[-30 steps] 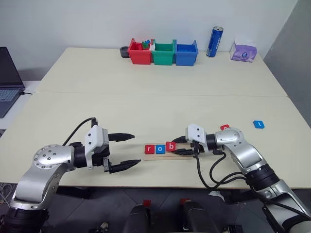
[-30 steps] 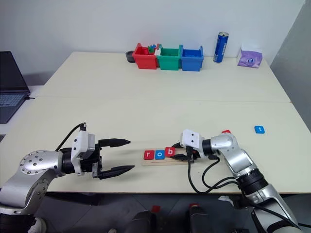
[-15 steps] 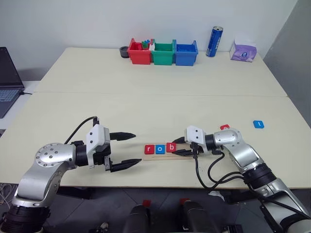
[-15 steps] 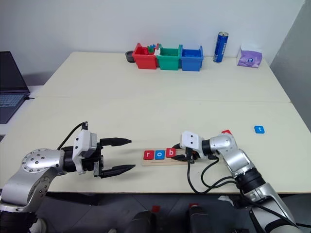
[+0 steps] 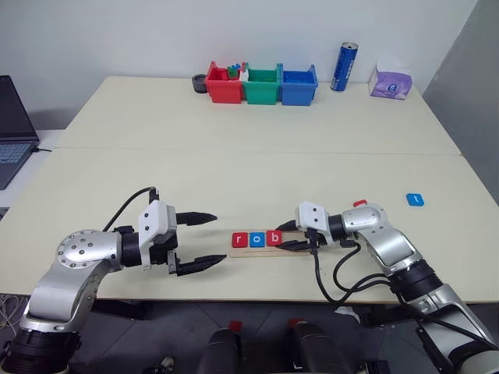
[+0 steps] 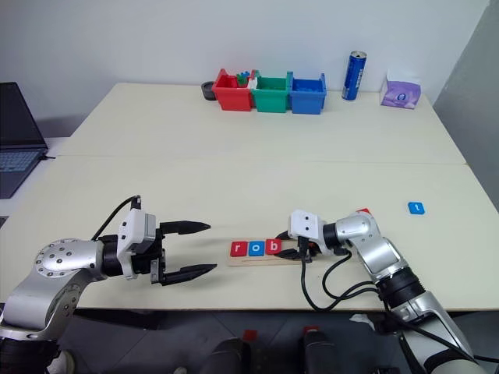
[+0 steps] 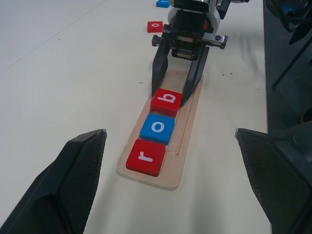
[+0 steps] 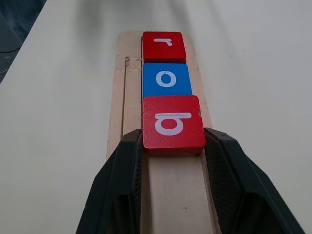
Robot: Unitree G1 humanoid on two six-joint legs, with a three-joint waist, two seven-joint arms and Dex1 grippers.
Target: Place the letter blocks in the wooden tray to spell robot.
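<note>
The wooden tray (image 5: 265, 251) lies near the table's front edge. Three letter blocks sit in it in a row: red "r" (image 5: 239, 239), blue "o" (image 5: 256, 239) and red "b" (image 5: 274, 236). My right gripper (image 5: 282, 235) reaches in from the right, low over the tray, and is shut on the "b" block (image 8: 173, 123), one finger against each side. My left gripper (image 5: 218, 240) hovers open just left of the tray, pointing at it, with nothing between its fingers. A blue "t" block (image 5: 415, 199) lies loose at the far right. A red "o" block (image 7: 155, 26) lies behind my right wrist.
Red (image 5: 224, 84), green (image 5: 262, 86) and blue (image 5: 299, 86) bins stand at the table's back with a small dark round object (image 5: 200, 82) beside them. A blue can (image 5: 344, 67) and a tissue pack (image 5: 391, 81) stand to their right. A laptop (image 5: 12, 128) sits off the table's left side.
</note>
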